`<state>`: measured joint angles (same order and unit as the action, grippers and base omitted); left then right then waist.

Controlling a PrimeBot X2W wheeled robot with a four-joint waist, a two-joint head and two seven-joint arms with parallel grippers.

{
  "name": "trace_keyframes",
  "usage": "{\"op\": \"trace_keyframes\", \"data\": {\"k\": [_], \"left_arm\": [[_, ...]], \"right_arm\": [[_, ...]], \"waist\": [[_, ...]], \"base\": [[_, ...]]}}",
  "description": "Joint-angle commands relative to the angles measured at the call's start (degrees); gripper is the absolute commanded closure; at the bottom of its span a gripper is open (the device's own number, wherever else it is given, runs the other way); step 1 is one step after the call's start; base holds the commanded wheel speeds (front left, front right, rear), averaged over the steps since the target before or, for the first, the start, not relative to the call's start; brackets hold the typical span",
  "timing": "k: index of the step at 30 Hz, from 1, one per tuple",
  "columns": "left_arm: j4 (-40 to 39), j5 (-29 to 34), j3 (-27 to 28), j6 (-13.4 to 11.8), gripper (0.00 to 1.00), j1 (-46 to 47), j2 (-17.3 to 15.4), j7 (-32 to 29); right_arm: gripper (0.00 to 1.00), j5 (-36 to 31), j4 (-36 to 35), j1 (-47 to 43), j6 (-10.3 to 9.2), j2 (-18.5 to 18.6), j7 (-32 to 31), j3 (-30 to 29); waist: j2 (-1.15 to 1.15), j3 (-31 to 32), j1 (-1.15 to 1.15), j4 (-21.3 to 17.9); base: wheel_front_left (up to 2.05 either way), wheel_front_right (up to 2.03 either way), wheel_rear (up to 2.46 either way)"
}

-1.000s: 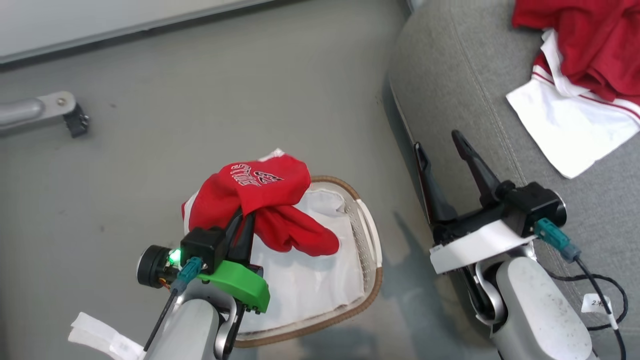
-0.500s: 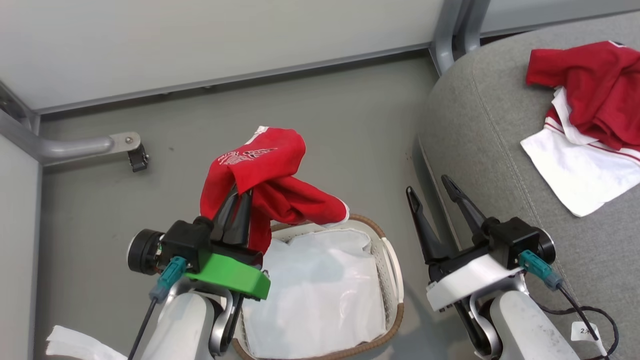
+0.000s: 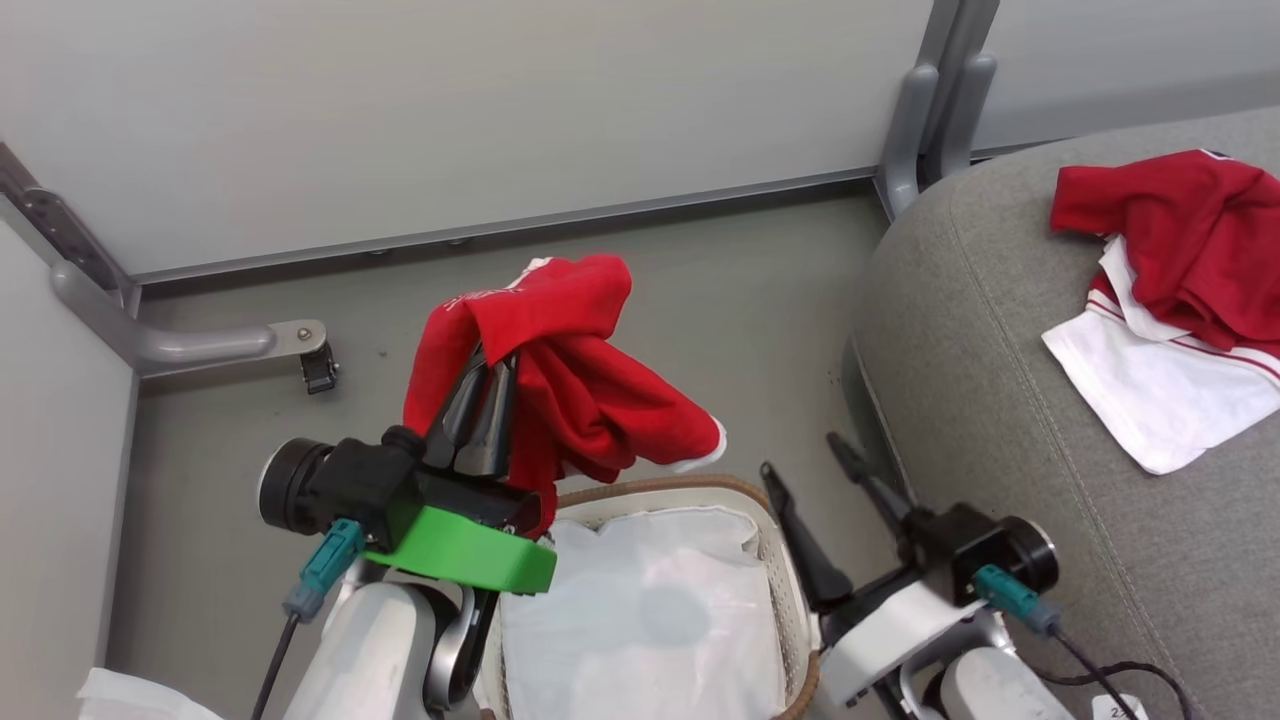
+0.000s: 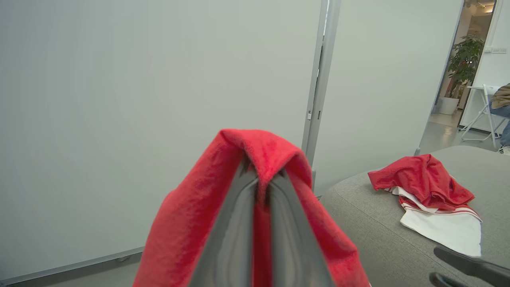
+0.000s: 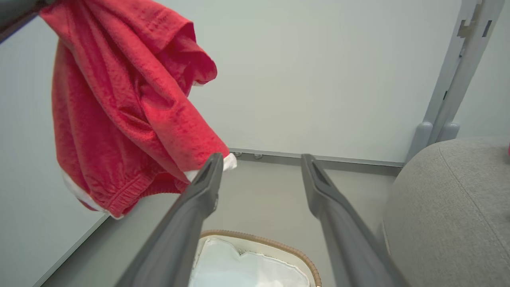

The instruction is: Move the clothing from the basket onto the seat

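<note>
Head view: open grey floor (image 3: 700, 300) between wall (image 3: 500, 100) and seat (image 3: 980, 400); seat's rounded edge just right of basket (image 3: 770, 510); wall bracket (image 3: 220, 345) at left, post (image 3: 930, 120) by seat's far corner; left hand (image 3: 490, 385) pressed together, pinching red garment (image 3: 600, 400); right hand (image 3: 800, 455) spread, empty, between basket and seat; other clothing (image 3: 1170, 230) lies on seat.
Left wrist view: garment draped over the closed fingers (image 4: 231, 231); seat at right.
Right wrist view: garment hangs upper left, clear above basket; fingers apart.
</note>
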<state>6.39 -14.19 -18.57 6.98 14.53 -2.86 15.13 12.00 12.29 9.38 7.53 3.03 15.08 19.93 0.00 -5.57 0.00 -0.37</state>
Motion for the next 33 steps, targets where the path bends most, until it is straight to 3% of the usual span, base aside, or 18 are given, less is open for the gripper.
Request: {"op": "trace_keyframes", "data": {"k": [1, 15, 32, 33], "left_arm": [[-0.3, -0.4, -0.2, -0.3, 1.0, -1.2, -0.1, 0.0], [0.1, -2.0, -3.2, -0.3, 1.0, -1.0, -0.1, 0.0], [-1.3, -6.0, -13.2, 0.3, 1.0, 0.8, -0.1, 0.0], [-1.3, -6.3, -13.6, 0.3, 1.0, 0.8, -0.1, 0.0]], "right_arm": [[0.0, -0.2, 0.1, -0.4, -0.08, 0.7, 0.1, 1.4], [0.0, -0.5, 1.7, 12.7, -0.08, 5.4, 0.1, 18.5], [0.0, 0.4, 11.0, 19.1, -0.08, 2.3, 0.1, 20.6], [0.42, 0.5, 11.2, 19.0, -0.08, 2.1, 0.1, 20.6]], "waist": [[0.0, 0.5, 0.0, 0.5], [0.0, -0.1, 0.0, 1.8], [0.0, -0.7, 0.0, 7.5], [0.0, -0.7, 0.0, 7.8]], "base": [[0.0, 0.0, 0.0], [0.0, 0.0, 0.0], [0.0, 0.0, 0.0], [0.0, 0.0, 0.0]]}}
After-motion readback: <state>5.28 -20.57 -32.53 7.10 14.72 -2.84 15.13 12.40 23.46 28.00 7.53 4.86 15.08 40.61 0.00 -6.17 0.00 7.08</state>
